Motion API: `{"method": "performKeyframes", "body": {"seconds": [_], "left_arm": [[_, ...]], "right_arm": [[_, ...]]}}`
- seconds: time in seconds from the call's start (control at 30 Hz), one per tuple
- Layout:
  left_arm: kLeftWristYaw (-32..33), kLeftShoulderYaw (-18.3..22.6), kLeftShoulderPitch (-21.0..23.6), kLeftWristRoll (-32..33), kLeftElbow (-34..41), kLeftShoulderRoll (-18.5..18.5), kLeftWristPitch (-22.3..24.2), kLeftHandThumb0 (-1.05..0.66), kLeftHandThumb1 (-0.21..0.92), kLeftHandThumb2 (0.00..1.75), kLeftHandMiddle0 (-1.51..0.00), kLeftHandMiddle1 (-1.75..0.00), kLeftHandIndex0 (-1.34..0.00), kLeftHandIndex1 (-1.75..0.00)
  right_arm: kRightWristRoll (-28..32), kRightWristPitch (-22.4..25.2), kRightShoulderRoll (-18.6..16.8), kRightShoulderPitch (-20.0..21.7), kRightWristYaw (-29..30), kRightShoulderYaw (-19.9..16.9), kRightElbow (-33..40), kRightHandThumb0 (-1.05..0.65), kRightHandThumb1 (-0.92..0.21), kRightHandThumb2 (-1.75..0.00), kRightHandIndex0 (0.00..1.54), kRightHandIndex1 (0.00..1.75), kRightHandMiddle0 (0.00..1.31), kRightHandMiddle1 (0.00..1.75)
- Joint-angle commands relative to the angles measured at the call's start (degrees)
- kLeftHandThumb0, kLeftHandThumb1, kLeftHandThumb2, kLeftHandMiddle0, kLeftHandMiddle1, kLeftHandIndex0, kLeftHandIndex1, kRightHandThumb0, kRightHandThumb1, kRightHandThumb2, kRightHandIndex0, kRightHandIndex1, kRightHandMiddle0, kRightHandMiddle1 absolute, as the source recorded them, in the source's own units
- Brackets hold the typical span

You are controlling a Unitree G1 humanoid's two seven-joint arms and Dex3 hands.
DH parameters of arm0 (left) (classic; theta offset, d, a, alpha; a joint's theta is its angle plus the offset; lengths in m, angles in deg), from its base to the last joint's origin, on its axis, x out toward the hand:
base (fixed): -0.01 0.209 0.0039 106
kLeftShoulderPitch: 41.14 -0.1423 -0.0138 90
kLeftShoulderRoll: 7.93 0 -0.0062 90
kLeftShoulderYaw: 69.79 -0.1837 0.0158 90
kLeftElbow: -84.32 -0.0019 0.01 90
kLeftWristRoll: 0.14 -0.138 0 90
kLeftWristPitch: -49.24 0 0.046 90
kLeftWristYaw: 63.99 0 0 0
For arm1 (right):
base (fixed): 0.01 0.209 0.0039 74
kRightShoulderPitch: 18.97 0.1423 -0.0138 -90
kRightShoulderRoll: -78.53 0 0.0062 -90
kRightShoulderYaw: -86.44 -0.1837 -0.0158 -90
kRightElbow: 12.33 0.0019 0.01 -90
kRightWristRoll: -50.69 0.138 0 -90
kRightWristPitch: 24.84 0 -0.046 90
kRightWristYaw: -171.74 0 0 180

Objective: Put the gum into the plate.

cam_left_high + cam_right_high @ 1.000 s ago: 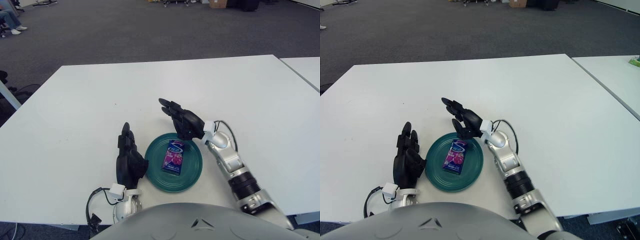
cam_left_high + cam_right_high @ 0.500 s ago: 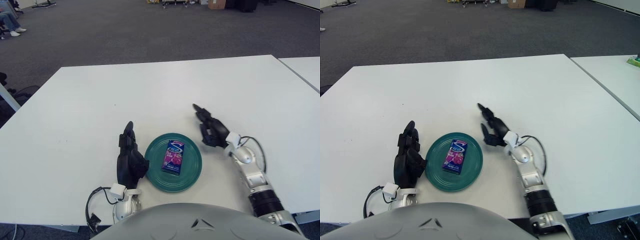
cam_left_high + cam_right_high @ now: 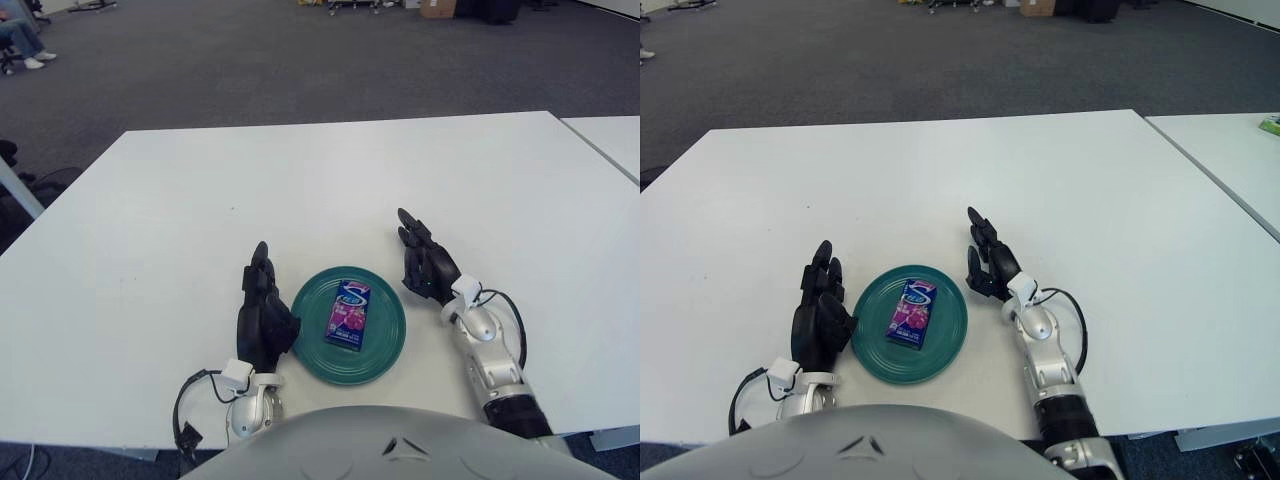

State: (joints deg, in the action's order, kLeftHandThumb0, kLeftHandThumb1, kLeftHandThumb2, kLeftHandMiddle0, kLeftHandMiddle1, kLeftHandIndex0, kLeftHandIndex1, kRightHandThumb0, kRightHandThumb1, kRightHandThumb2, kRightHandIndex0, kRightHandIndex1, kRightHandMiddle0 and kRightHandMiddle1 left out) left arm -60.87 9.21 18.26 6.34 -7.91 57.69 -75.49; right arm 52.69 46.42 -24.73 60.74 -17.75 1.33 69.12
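Observation:
A purple and blue gum pack lies flat in the middle of the teal plate near the table's front edge. My right hand stands just right of the plate, fingers straight and spread, holding nothing. My left hand stands just left of the plate, fingers straight, holding nothing. Neither hand touches the gum. The same shows in the right eye view, with the gum pack on the plate.
The white table stretches far and wide around the plate. A second white table stands at the right. Grey carpet lies beyond.
My right hand has drawn back from above the plate's far rim to the plate's right side and lowered. The gum stays in the plate. The left hand has hardly moved.

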Motion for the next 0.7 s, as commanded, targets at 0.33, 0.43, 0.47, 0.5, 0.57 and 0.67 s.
{"method": "performKeyframes", "body": {"seconds": [0.33, 0.43, 0.47, 0.5, 0.57, 0.67], "left_arm": [[-2.7, 1.6, -2.4, 2.2, -0.2, 0.4, 1.8, -1.03, 0.92, 0.98, 0.0, 0.0, 0.0, -0.15], [-2.4, 1.8, -2.7, 1.6, 0.1, 0.2, 2.1, -1.03, 0.92, 0.97, 0.0, 0.0, 0.0, -0.15], [-2.4, 1.8, -2.8, 1.5, 0.2, 0.2, 2.2, -1.03, 0.92, 0.97, 0.0, 0.0, 0.0, -0.16], [-2.3, 1.9, -2.9, 1.3, 0.3, 0.1, 2.2, -1.03, 0.92, 0.97, 0.0, 0.0, 0.0, -0.16], [-2.1, 1.9, -3.0, 0.9, 0.4, 0.0, 2.4, -1.04, 0.92, 0.97, 0.0, 0.0, 0.0, -0.16], [-2.0, 2.0, -3.2, 0.7, 0.6, 0.0, 2.6, -1.04, 0.92, 0.97, 0.0, 0.0, 0.0, -0.16]], "right_arm": [[0.5, 4.2, -6.8, -7.7, 7.7, -0.8, 4.4, -0.79, -0.92, -1.0, 0.03, 0.01, 0.03, 0.06], [-0.8, 3.9, -8.5, -10.7, 9.5, 1.1, 5.2, -0.78, -0.92, -1.0, 0.02, 0.0, 0.03, 0.06], [-1.1, 3.7, -8.8, -11.2, 9.8, 1.5, 5.4, -0.78, -0.92, -1.0, 0.02, 0.0, 0.03, 0.06], [-1.5, 3.4, -9.1, -12.0, 10.2, 2.1, 5.5, -0.78, -0.92, -1.0, 0.02, 0.0, 0.03, 0.07], [-2.5, 2.9, -9.6, -13.2, 10.9, 3.1, 5.4, -0.77, -0.92, -1.01, 0.01, 0.0, 0.02, 0.09], [-3.2, 2.8, -9.9, -13.6, 11.7, 3.8, 5.5, -0.76, -0.92, -1.02, 0.01, 0.0, 0.01, 0.12]]}}
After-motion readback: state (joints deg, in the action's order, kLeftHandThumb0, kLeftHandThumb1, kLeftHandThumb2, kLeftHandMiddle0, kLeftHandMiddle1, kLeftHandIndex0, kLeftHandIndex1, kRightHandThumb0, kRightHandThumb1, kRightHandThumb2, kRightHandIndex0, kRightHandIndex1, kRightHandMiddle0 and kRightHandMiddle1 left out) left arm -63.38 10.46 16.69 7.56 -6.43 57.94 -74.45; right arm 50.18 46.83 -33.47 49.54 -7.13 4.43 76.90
